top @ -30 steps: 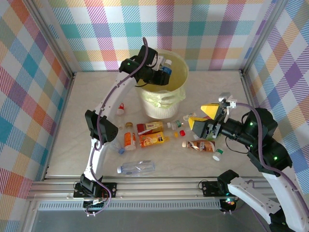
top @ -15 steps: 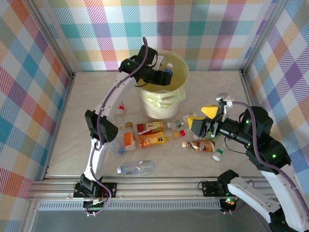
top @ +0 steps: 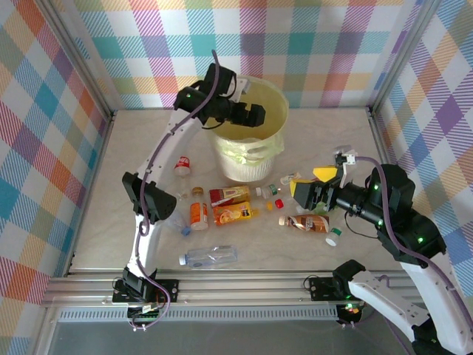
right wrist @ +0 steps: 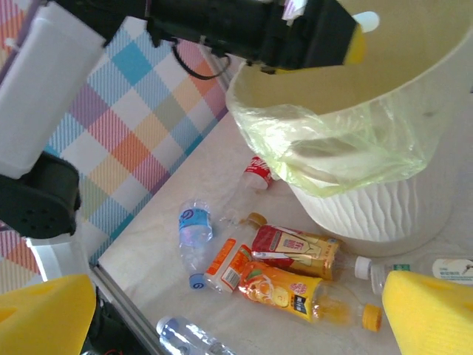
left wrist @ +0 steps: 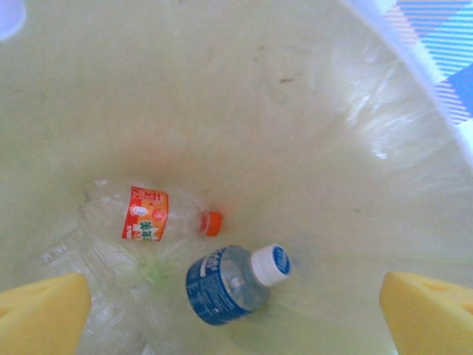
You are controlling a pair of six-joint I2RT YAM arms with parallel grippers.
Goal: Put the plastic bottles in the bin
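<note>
— Where are my pincers?
— Your left pincer hangs over the bin, spread wide and holding nothing. An orange-labelled bottle and a blue-labelled bottle lie at the bin's bottom.
— And the right?
— Your right pincer is wide open above the worktop, near a brown-labelled bottle and apparently clear of it.

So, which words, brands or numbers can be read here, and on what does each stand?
None reads clearly.
Clear plastic bottle with orange label, inside the round pale-yellow plastic bin: green signs, blurred.
Clear plastic bottle with blue label: print blurred.
Orange-filled plastic bottle lying outside: label too small.
Small red-labelled bottle by the bin: unreadable.
</note>
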